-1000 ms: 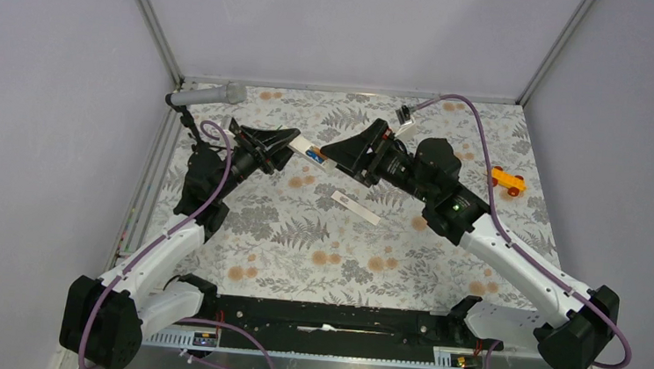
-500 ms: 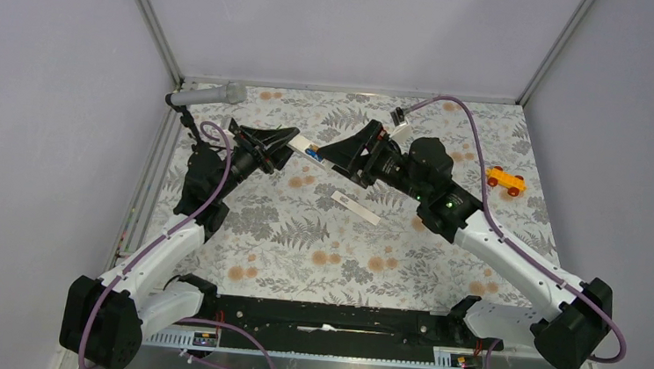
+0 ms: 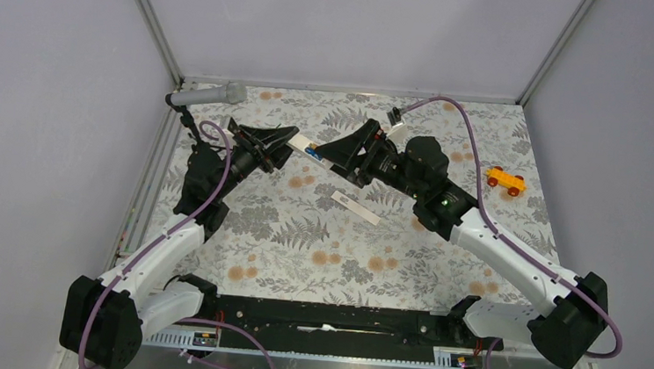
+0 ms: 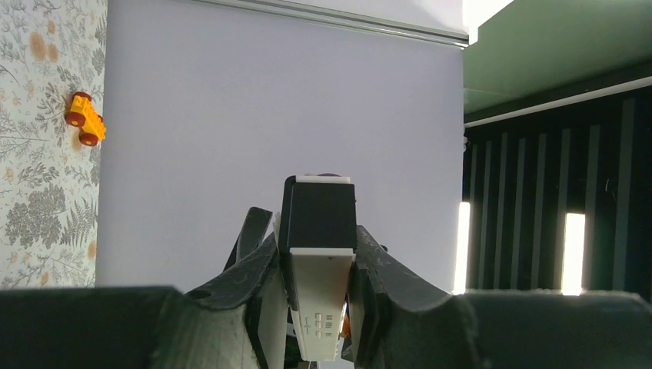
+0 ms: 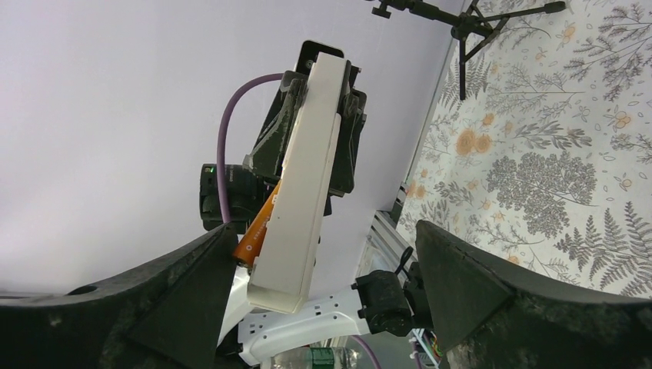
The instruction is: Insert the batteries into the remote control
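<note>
Top view: the left gripper (image 3: 284, 148) holds the remote (image 3: 302, 145) aloft, its slot end offered to the right gripper (image 3: 333, 157), with a battery (image 3: 313, 153) showing blue there. Left wrist: the jaws pinch the remote's (image 4: 317, 307) sides, steadying it. Right wrist: the jaws are spread wide around the remote's end, the battery's (image 5: 257, 231) orange end alongside, probably ready for pressing it home.

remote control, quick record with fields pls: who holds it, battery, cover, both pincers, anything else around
remote control: white, held up off the table
left pincer: shut on the remote control
right pincer: open, fingers wide on either side of the remote control's free end
battery: orange one at the remote control's side near that end; seated or not, cannot tell
cover: off, lying flat on the table
also there: toy car, microphone
</note>
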Controlling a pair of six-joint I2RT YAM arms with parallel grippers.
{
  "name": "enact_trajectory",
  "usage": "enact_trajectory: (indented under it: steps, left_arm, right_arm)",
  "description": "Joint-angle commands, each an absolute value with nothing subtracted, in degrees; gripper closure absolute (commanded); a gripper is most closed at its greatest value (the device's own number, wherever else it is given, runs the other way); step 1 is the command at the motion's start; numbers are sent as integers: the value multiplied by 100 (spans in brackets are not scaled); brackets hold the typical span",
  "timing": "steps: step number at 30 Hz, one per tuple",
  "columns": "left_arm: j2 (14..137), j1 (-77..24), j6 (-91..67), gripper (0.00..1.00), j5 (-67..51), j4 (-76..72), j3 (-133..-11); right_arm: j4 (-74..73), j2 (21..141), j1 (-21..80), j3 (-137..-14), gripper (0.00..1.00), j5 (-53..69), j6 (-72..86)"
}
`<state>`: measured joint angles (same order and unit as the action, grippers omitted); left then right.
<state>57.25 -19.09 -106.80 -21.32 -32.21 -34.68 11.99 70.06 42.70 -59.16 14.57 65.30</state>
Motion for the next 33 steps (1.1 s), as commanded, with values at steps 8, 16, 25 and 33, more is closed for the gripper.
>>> enact_trajectory:
  steps: [8,16,25,33]
  left_arm:
    - [5582,-1925,-10867,100,-2021,-3823,-3845]
    - [5589,-1925,-10897,100,-2046,-3890,-3913]
    - [5616,-1933,-10845,100,-2093,-4056,-3961]
    - [5548,-1916,-10457,100,-2129,-3970,-4016]
  right_arm:
    - [1017,7162,4250,-5878,18,1468,6639]
    - [471,7324,4252,-6064,24,1424,6618]
    - [403,7435,4249,-6091,31,1471,6707]
    - [-124,7413,4233,-6270,41,1360,6701]
